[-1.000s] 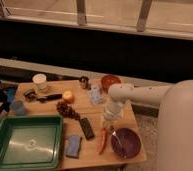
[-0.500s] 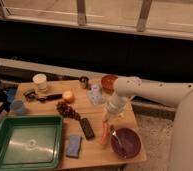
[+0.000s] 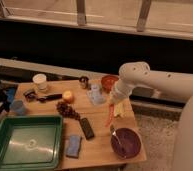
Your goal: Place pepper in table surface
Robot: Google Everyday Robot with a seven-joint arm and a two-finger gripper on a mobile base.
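Hanging from the tool (image 3: 111, 103), the pepper (image 3: 109, 115) is gripped at its top, tip down over the tabletop (image 3: 97, 145), between black remote (image 3: 87, 128) and purple bowl (image 3: 125, 142). No writing legible.

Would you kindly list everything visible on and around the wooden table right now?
Slim orange-red pepper: one, hanging at the gripper above the table's right side.
Light wooden plank table: one, centre.
Green plastic tray: one, front left.
Purple bowl: one, front right.
Orange-red bowl: one, back right.
Black remote: one, centre front.
Blue sponge: one, front.
White cup: one, back left.
Blue cup: one, left edge.
Dark grape bunch: one, centre.
Pale banana: one, right edge.
Gripper: one, white arm, right.
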